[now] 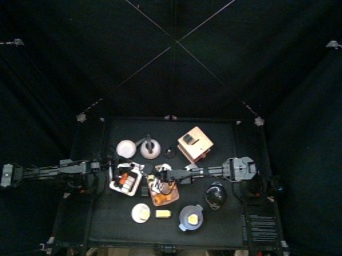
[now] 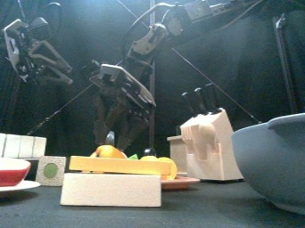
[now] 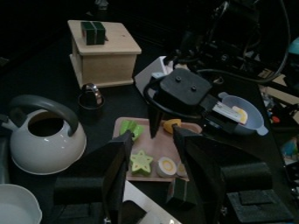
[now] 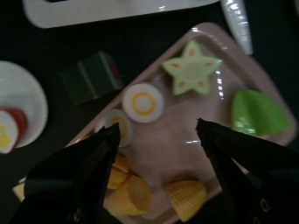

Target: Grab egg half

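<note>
**A:** Which step is shown?

**B:** The approach. The right gripper point(image 4: 163, 144) hangs above the cutting board point(image 4: 216, 144) with its jaws spread to their widest and nothing between them. No grasp has been made yet.

**A:** Where is the egg half?

**B:** The egg half point(image 4: 143, 102) lies flat on the board, yolk upward, near the board's edge. The star-shaped slice point(image 4: 193, 68) is just beside it toward one corner, and the orange segments point(image 4: 131, 188) lie toward the opposite edge. The board itself sits near the middle of the table point(image 1: 227, 135). In the right wrist view the egg half lies just beyond the gap between the jaws and nearer one jaw than the other.

**A:** And the other arm?

**B:** The left gripper point(image 3: 163, 166) hangs over the table's left part. Its jaws are parted and empty, and it faces the board.

**A:** What does the next move call for?

**B:** Probably a small shift to centre the gap on the egg half. After that comes a straight descent until the jaws flank its rim, then closure. The piece is low and smooth, so the jaws must reach nearly to the board's surface. The star-shaped slice is close enough to be nudged or caught, and the egg half could slip out of the jaws as they close.
</note>
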Robot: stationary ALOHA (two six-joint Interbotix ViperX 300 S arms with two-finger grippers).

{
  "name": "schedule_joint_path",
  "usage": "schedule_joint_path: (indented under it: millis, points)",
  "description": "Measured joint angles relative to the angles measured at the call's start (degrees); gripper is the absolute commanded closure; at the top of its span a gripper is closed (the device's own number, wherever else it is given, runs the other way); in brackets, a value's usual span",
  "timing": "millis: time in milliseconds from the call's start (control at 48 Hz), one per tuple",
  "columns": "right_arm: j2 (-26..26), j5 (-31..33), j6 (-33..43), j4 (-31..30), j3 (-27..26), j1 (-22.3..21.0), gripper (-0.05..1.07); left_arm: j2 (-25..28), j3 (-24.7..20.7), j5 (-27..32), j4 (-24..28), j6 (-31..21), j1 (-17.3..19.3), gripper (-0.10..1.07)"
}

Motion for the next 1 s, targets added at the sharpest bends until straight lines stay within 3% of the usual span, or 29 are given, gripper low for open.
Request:
schedule_joint_path:
  millis: [333, 729, 1000]
  points:
    - [2.3, -3.6, 2.5, -0.6, -0.2, 1.1, 0.03, -0.3, -0.1, -0.2, 0.0, 0.0, 0.5, 0.17]
    - [4.7, -6.5, 2.6, 0.4, -0.2, 1.6, 0.03, -0.6, 0.6, -3.6, -0.4, 0.0, 9.0, 0.17]
    - [6.0, -7.6, 2.7, 0.4, -0.3, 1.5, 0.04, -0.6, 1.6, -5.4, -0.4, 0.0, 9.8, 0.17]
